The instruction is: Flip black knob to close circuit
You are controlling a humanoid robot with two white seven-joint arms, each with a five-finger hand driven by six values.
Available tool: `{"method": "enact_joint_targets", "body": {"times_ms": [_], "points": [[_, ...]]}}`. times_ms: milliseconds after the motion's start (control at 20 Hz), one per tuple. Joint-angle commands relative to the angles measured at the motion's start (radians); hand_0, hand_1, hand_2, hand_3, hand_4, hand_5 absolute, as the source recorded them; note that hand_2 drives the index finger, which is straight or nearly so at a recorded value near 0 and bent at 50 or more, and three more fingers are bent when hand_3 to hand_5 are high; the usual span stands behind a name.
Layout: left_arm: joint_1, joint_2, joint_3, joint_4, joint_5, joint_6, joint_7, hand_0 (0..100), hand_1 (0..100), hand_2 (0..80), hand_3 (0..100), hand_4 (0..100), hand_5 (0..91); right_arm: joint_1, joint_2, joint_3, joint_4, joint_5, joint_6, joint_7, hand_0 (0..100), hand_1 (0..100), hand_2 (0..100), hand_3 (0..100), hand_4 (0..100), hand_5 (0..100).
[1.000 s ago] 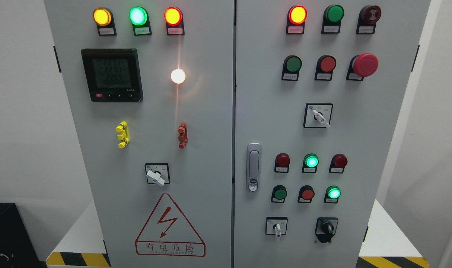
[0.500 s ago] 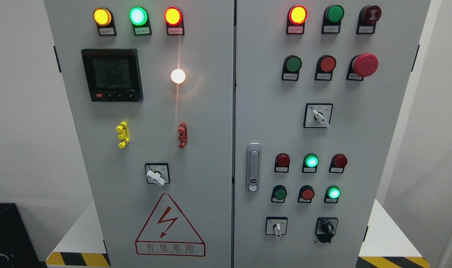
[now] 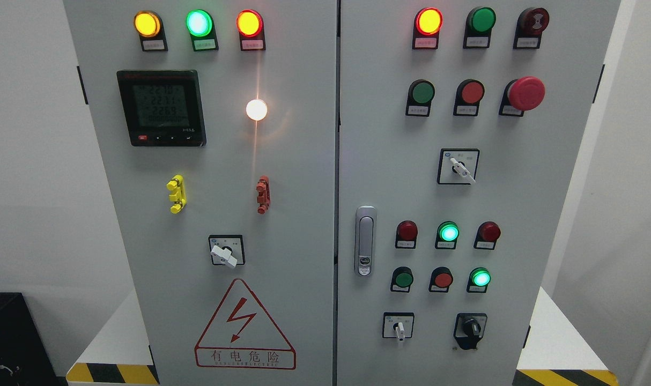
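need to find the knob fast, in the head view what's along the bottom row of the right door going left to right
White-handled selector switch → black knob, the last control on that row. No hand is in view.

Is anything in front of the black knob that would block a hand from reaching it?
Nothing visible blocks it. The black knob sits exposed at the lower right of the right cabinet door, with the white selector switch apart to its left. Neither hand is in view.
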Motion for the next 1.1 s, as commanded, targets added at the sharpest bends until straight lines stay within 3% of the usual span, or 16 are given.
{"method": "enact_joint_targets", "body": {"times_ms": [0, 150, 350, 500, 600, 800, 1050], "points": [[0.023, 0.0, 0.0, -0.029, 0.0, -0.001, 0.0, 12, 56, 0.0, 0, 0, 0.0, 0.028, 0.001, -0.057, -0.28, 0.119, 0.004, -0.01, 0, 2, 0, 8, 0, 0], [0.023, 0.0, 0.0, -0.029, 0.0, -0.001, 0.0, 12, 56, 0.0, 0, 0, 0.0, 0.038, 0.001, -0.113, -0.366, 0.256, 0.004, -0.012, 0, 2, 0, 14, 7, 0], [0.023, 0.0, 0.0, -0.029, 0.0, -0.001, 0.0, 12, 56, 0.0, 0, 0, 0.0, 0.041, 0.001, -0.117, -0.465, 0.317, 0.004, -0.047, 0, 2, 2, 21, 16, 0], [0.023, 0.0, 0.0, -0.029, 0.0, -0.001, 0.0, 12, 56, 0.0, 0, 0, 0.0, 0.041, 0.001, -0.119, -0.529, 0.397, 0.004, -0.078, 0, 3, 9, 29, 25, 10], [0.023, 0.0, 0.0, -0.029, 0.0, -0.001, 0.0, 12, 56, 0.0, 0, 0, 0.0, 0.041, 0.002, -0.119, -0.567, 0.449, 0.004, -0.104, 0, 3, 16, 37, 32, 23], [0.023, 0.0, 0.0, -0.029, 0.0, -0.001, 0.0, 12, 56, 0.0, 0, 0, 0.0, 0.041, 0.001, -0.117, -0.64, 0.569, 0.005, -0.165, 0, 2, 24, 50, 45, 33], [0.023, 0.0, 0.0, -0.029, 0.0, -0.001, 0.0, 12, 56, 0.0, 0, 0, 0.0, 0.042, 0.002, -0.114, -0.727, 0.708, 0.007, -0.227, 0, 2, 34, 63, 54, 45]]}}
